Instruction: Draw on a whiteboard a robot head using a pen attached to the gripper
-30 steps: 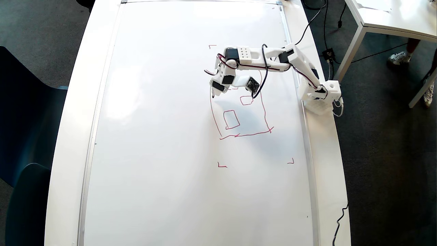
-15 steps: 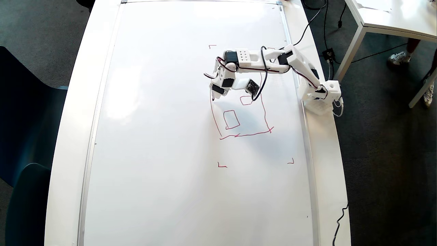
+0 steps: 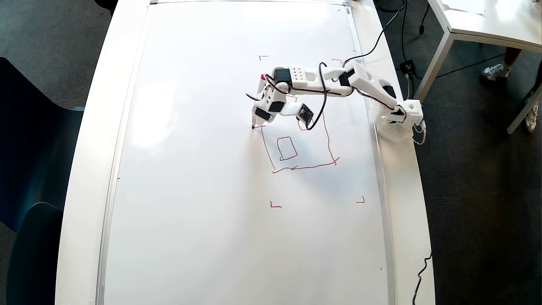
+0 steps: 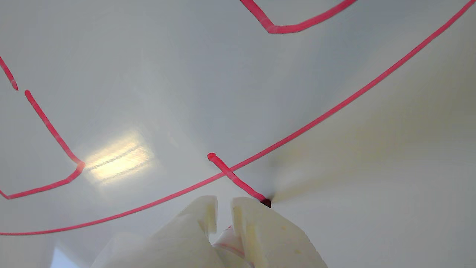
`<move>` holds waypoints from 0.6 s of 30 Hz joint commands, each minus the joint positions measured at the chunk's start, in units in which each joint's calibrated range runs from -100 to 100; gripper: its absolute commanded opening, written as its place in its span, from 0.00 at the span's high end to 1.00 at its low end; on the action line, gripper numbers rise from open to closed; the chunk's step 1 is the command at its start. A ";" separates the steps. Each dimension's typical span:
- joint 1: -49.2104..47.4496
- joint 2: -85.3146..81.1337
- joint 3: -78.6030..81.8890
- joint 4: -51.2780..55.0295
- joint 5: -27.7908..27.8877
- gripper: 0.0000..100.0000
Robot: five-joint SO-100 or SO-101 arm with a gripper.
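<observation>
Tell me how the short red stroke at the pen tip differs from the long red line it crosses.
In the wrist view the short stroke is straight and brief; the long line curves across the picture. The short stroke ends at the pen tip; the long line runs on past both edges. Both are red ink on the whiteboard.

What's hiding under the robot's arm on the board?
Under the arm the whiteboard carries the top of the red robot head. One small box shows fully; another is half covered, and the top edge is hidden.
</observation>
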 commanded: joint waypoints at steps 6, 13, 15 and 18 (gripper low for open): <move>-0.44 4.10 -5.72 -0.74 -0.10 0.99; -3.32 4.52 -5.90 -1.27 -0.21 0.99; -3.91 4.77 -5.99 -3.35 -0.91 0.99; -3.98 4.77 -5.99 -8.13 -2.35 0.99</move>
